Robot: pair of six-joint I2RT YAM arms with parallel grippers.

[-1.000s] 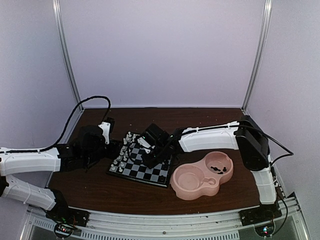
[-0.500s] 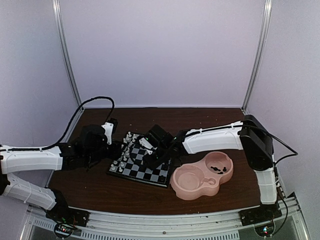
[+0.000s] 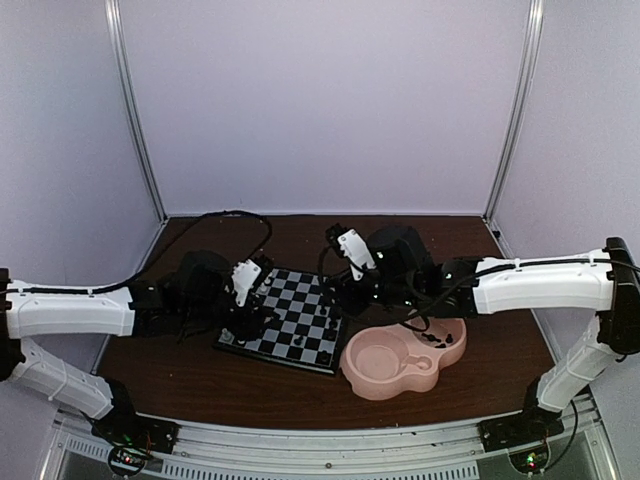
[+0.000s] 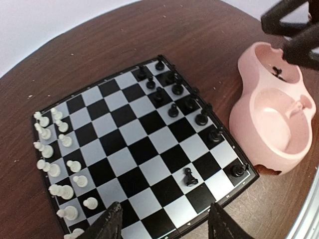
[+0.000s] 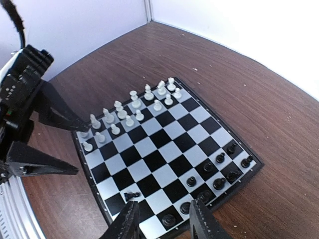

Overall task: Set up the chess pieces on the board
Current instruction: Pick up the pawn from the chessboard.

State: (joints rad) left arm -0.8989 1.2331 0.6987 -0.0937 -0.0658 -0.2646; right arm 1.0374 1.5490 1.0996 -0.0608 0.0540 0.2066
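Observation:
The board lies at mid-table. White chess pieces fill its two left rows. Several black chess pieces stand along its right side. One black piece sits apart on a pale square near the front right corner and seems to lie on its side in the right wrist view. My left gripper is open and empty above the board's near left edge. My right gripper is open and empty, raised over the board's right edge.
A pink double-bowl dish stands right of the board, close to its edge. Its right bowl holds a few black pieces; its left bowl looks empty. The dish also shows in the left wrist view. Booth walls and metal posts enclose the table.
My right gripper has lifted off the board and drawn back to the right, its arm swinging out wide. My left gripper has moved right, over the board's left edge.

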